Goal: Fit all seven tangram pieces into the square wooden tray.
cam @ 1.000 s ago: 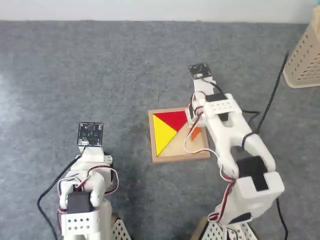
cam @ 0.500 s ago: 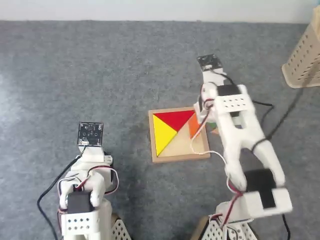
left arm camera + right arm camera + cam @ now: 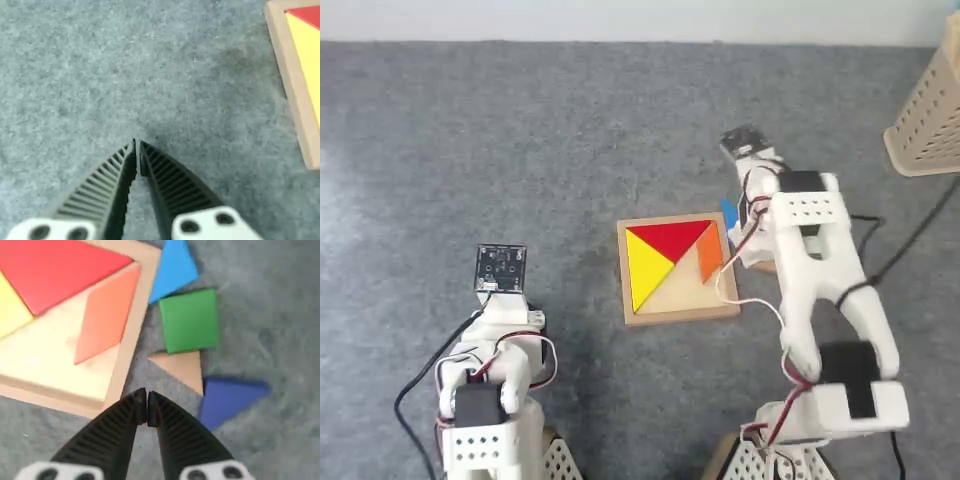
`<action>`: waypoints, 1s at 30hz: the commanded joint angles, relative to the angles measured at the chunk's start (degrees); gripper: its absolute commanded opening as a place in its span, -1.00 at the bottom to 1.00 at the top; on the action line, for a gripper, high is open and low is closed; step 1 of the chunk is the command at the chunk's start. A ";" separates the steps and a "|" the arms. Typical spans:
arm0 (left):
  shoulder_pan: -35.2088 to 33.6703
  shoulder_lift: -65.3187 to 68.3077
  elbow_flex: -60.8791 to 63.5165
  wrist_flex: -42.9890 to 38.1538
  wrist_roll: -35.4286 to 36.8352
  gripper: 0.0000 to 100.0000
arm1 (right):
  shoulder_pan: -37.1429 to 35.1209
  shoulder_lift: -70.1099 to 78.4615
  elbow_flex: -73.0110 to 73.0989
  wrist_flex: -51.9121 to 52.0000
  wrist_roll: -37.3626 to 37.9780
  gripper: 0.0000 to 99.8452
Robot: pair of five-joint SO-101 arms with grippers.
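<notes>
Inside the tray [image 3: 677, 316], high view, the orange piece [image 3: 710, 256] now lies released as the right arm [image 3: 810, 260] has swung aside: three placed. Left wrist: left gripper [image 3: 137, 146] closed, empty, beside the tray. Right wrist: right gripper [image 3: 146, 396] closed, empty, beside the tray, four pieces [image 3: 190, 320] loose there

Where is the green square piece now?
In the right wrist view, the green square piece lies on the carpet outside the square wooden tray, on the side of the right arm, between the light blue triangle and the tan triangle.
</notes>
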 commanded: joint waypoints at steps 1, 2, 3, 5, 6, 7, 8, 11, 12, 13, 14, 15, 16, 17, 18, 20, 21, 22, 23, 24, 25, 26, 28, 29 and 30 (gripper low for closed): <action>0.18 -0.88 -0.66 0.09 0.44 -0.98 | 1.27 1.45 -0.62 -2.59 7.03 -0.88; 0.18 -0.88 -0.66 0.09 0.44 -0.98 | 1.63 2.07 -0.62 -2.68 8.53 -0.82; 0.18 -0.88 -0.66 0.09 0.44 -0.98 | 1.89 2.59 -0.62 -2.68 9.93 -0.76; 0.18 -0.88 -0.66 0.09 0.44 -0.98 | 2.15 3.21 -0.26 -2.59 13.36 -0.68; 0.18 -0.88 -0.66 0.09 0.44 -0.98 | 2.15 3.30 0.09 -2.59 14.95 -0.68; 0.18 -0.88 -0.66 0.09 0.44 -0.98 | 2.15 3.30 0.35 -2.86 16.35 -0.69; 0.18 -0.88 -0.66 0.09 0.44 -0.98 | 2.15 3.38 0.70 -3.65 17.32 -0.68; 0.18 -0.88 -0.66 0.09 0.44 -0.98 | 2.07 4.00 0.70 -5.05 19.25 -0.68; 0.18 -0.88 -0.66 0.09 0.44 -0.98 | 1.80 4.53 0.62 -4.88 20.13 -0.68; 0.18 -0.88 -0.66 0.09 0.44 -0.98 | 1.71 5.23 0.62 -5.05 21.19 -0.68; 0.18 -0.88 -0.66 0.09 0.44 -0.98 | 1.71 6.20 0.62 -5.14 21.98 -0.68; 0.18 -0.88 -0.66 0.09 0.44 -0.98 | 1.71 7.43 0.35 -5.14 22.68 -0.68; 0.18 -0.88 -0.66 0.09 0.44 -0.98 | 1.98 8.57 0.00 -5.41 23.21 -0.68; 0.18 -0.88 -0.66 0.09 0.44 -0.98 | 2.15 9.71 -0.35 -5.93 23.47 -0.68; 0.18 -0.88 -0.66 0.09 0.44 -0.98 | 2.33 10.86 -0.70 -6.46 23.47 -0.68; 0.18 -0.88 -0.66 0.09 0.44 -0.98 | 2.86 12.44 -1.05 -7.78 23.47 -0.68; 0.18 -0.88 -0.66 0.09 0.44 -0.98 | 3.12 12.97 -1.23 -8.40 23.47 -0.68; 0.18 -0.88 -0.66 0.09 0.44 -0.98 | 3.30 13.49 -1.76 -8.66 23.47 -0.68; 0.18 -0.88 -0.66 0.09 0.44 -0.98 | 3.38 13.85 -2.20 -8.75 23.38 -0.68; 0.18 -0.88 -0.66 0.09 0.44 -0.98 | 3.38 13.85 -2.29 -8.57 23.38 -0.69; 0.18 -0.88 -0.66 0.09 0.44 -0.98 | 3.38 13.58 -2.46 -8.31 23.38 -0.69; 0.18 -0.88 -0.66 0.09 0.44 -0.98 | 3.38 12.97 -2.46 -8.13 23.38 -0.69; 0.18 -0.88 -0.66 0.09 0.44 -0.98 | 3.21 11.30 -2.29 -7.08 23.56 -0.69; 0.18 -0.88 -0.66 0.09 0.44 -0.98 | 2.95 10.33 -2.20 -6.46 23.56 -0.69; 0.18 -0.88 -0.66 0.09 0.44 -0.98 | 2.86 9.36 -2.20 -6.20 23.56 -0.69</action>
